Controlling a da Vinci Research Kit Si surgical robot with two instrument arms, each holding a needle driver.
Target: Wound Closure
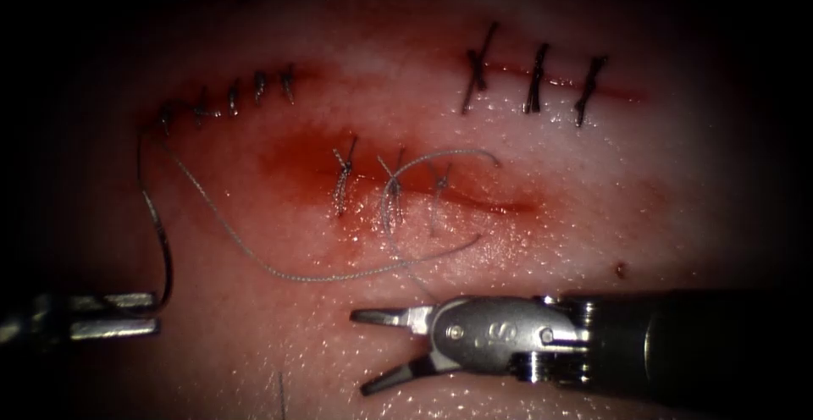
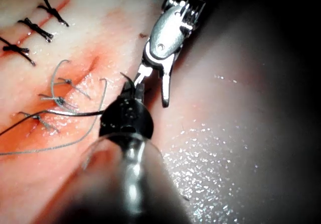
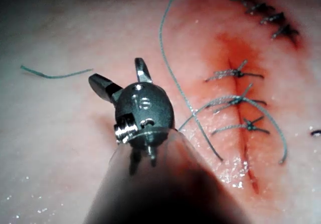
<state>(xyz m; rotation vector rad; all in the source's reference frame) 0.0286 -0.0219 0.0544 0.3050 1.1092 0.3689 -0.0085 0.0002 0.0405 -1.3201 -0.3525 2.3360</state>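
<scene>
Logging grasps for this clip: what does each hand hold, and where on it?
The left hand holds the needle near one end of its curve, clear of the tissue. The right hand is open and holds nothing.

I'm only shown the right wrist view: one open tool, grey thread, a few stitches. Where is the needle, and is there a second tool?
Observer: Yes. The left arm's tool sits left of the cut, jaws shut on the needle.
Operator: My right arm's tool is open and holds nothing. Where does the other grip the needle?
Observer: Near one end of its curve. The rest arcs up over the tissue; I cannot tell whether the far end is in it.
Operator: Anything else out there?
Observer: A separate cut closed with three dark stitches, up and right of yours in the endoscope view.
</scene>
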